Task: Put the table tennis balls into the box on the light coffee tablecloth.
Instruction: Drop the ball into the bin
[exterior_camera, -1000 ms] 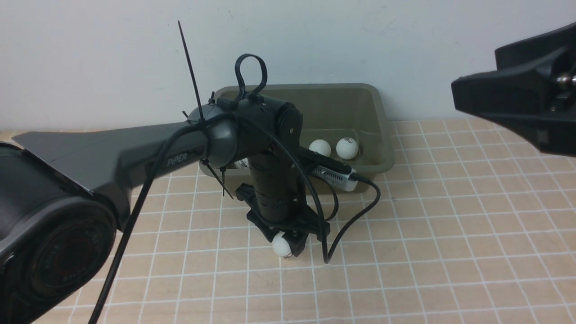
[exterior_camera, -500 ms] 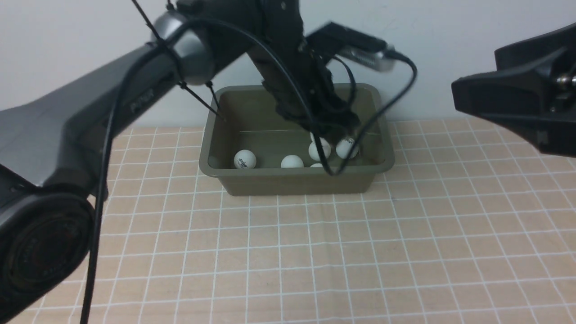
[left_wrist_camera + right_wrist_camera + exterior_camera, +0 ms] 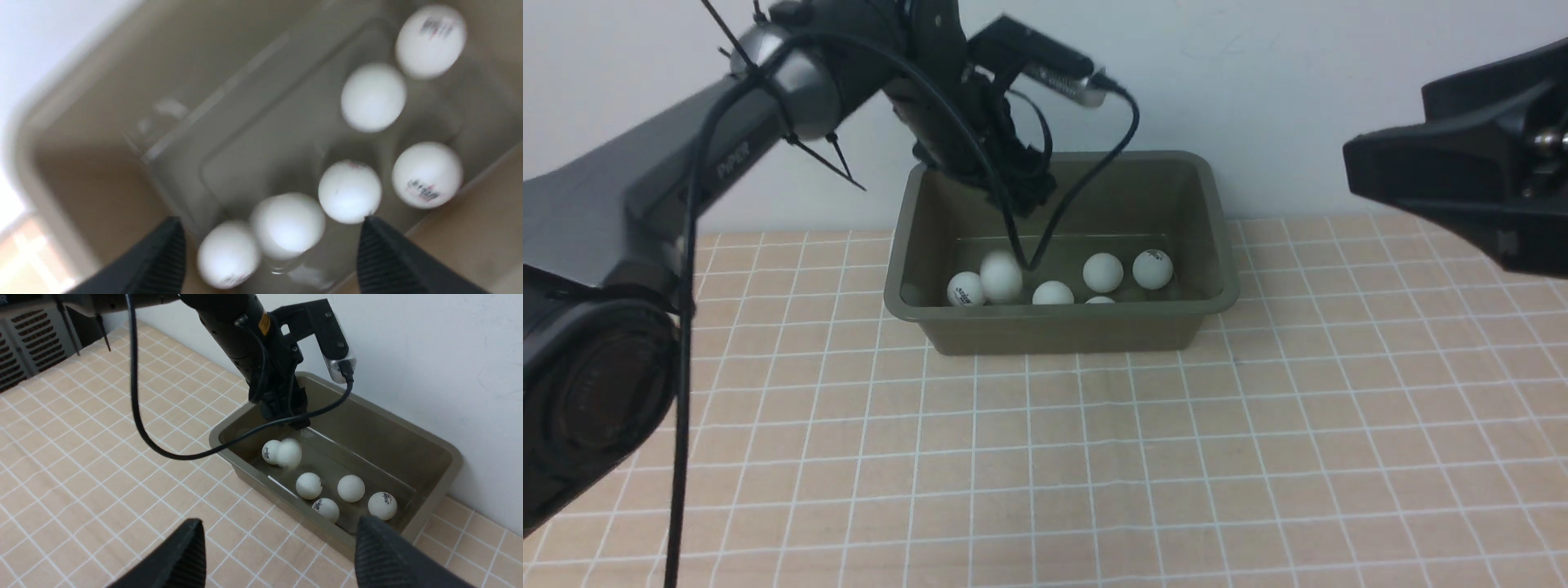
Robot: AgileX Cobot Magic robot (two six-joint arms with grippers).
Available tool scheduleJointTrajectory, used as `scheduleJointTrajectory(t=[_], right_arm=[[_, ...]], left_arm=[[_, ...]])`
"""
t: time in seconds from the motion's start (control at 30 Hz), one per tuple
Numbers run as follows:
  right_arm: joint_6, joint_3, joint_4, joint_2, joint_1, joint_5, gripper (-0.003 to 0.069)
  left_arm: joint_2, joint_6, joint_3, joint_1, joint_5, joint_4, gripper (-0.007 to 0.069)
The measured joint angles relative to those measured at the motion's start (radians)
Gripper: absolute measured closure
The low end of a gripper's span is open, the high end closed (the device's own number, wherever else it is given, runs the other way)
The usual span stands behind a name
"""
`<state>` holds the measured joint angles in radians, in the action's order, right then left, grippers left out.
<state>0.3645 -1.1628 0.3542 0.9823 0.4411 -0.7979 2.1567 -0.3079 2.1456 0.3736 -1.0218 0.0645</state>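
**Six balls in box; left jaws apart above it**

Table tennis balls (image 3: 1103, 272): six, white and matte, all inside the box (image 3: 1062, 331). Several carry a small dark logo. Five look sharp and lie on the floor toward the near wall, one of them half hidden behind the near rim. The blurred ball (image 3: 1001, 276) is smeared, at the box's left end, just beside a logo ball (image 3: 966, 289). Cannot tell whether it touches the floor.

Box: olive-grey, rounded corners, flared rim. It stands on the light coffee tablecloth (image 3: 1258, 449), near the white wall (image 3: 1258, 82).

Left gripper (image 3: 271, 221): above the left rear part of the box, fingers spread wide, nothing between them. Right gripper (image 3: 280, 522): raised off to the right, well apart from the box, fingers also spread and empty.

Change: one second ago the left gripper was low over the cloth in front of the box, clamped on a ball. Half a second ago it was over the box's right half, with five balls lying inside. Now the ball is free and the count in the box is six.
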Motion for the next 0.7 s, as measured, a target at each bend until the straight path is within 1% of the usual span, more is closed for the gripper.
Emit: scheduleJointTrajectory(t=[0.07,0.17,0.2,0.27,0.33,0.43,0.5,0.53,0.57,0.6,0.63,0.7], right_arm=[[0.000,0.000,-0.005,0.000,0.000,0.006,0.0209],[0.000,0.000,-0.044,0.000,0.000,0.020,0.0209],[0.000,0.000,-0.072,-0.004,0.000,0.023,0.0209],[-0.001,0.001,-0.137,-0.013,0.000,0.043,0.0209],[-0.030,0.001,-0.204,-0.033,0.000,0.077,0.0210],[-0.110,0.001,-0.325,-0.072,0.000,0.137,0.0210],[-0.177,0.001,-0.422,-0.107,0.000,0.154,0.0210],[-0.227,0.001,-0.496,-0.133,0.000,0.153,0.0210],[-0.236,0.001,-0.496,-0.138,0.000,0.153,0.0210],[-0.316,0.001,-0.622,-0.182,0.000,0.130,0.0210],[-0.364,0.001,-0.679,-0.215,0.000,0.103,0.0210],[-0.422,0.010,-0.758,-0.258,0.000,0.073,0.0210]], left_arm=[[-0.024,0.010,0.023,0.000,-0.027,-0.006,0.0135],[-0.122,0.061,0.099,0.000,-0.147,-0.017,0.0146],[-0.167,0.081,0.125,0.000,-0.192,-0.016,0.0163],[-0.226,0.104,0.142,0.000,-0.216,-0.007,0.0192],[-0.289,0.135,0.148,0.001,-0.231,0.014,0.0225],[-0.365,0.188,0.149,0.001,-0.237,0.051,0.0288],[-0.402,0.201,0.149,0.001,-0.243,0.074,0.0323],[-0.429,0.205,0.149,0.001,-0.251,0.086,0.0354],[-0.429,0.206,0.149,0.001,-0.252,0.089,0.0354],[-0.460,0.208,0.149,0.001,-0.254,0.104,0.0391],[-0.477,0.208,0.149,0.001,-0.254,0.112,0.0414],[-0.493,0.208,0.150,0.001,-0.254,0.116,0.0438]])
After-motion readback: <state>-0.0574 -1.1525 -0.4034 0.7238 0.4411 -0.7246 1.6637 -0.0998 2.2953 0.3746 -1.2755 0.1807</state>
